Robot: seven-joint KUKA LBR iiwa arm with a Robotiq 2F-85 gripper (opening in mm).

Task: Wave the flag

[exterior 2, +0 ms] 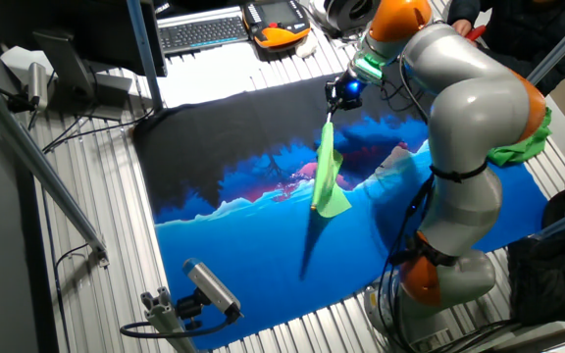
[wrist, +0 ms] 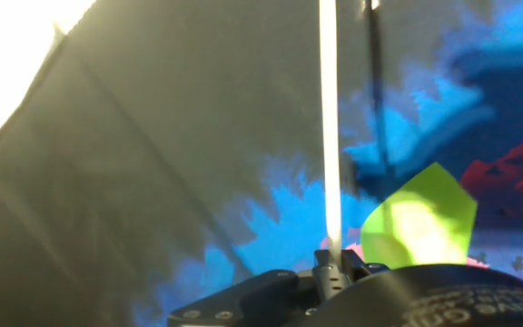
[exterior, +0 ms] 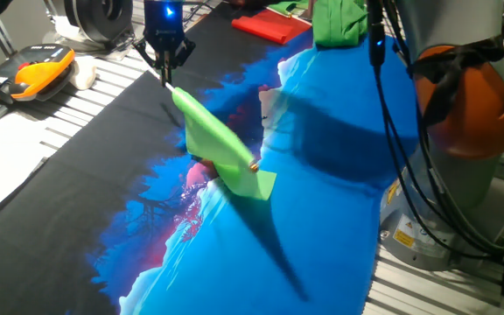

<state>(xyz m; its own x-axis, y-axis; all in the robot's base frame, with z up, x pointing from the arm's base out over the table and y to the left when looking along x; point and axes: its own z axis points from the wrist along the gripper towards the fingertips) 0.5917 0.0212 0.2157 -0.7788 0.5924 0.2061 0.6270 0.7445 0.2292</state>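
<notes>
- One tool [exterior: 166,68] is in play, and its two fingers are drawn together on the slim white stick of the flag [exterior: 221,149]; in the hand view the stick [wrist: 329,127] rises straight out from between the clamped fingertips.
- Held by the stick's end, the flag is lifted off the counter [exterior: 77,109], and only the tool touches it.
- From the tool the stick slants down and away in one fixed view, ending in a tiny gold knob [exterior: 254,165] at the far, lower end.
- Lime-green fabric hangs along the stick below the tool and droops past the knob, its loose corner just above the printed cloth [exterior: 339,175], where a dark shadow falls.
- In the other fixed view the flag [exterior 2: 327,179] hangs nearly straight down from the tool [exterior 2: 339,96], over the line where the cloth's black part meets its blue part.
- In the hand view a lime-green flap [wrist: 420,218] shows to the right of the stick, close to the tool body.
- Spread over the counter, the printed cloth is black on one side and bright blue on the other, with pink and red patches between.
- At the counter's far edge in one fixed view lie a red folded cloth [exterior: 271,26] and a bunched darker-green cloth [exterior: 339,21], both well apart from the flag.
- An orange-and-black handheld pendant [exterior: 26,73] rests on the bare slatted counter, off the cloth.
</notes>
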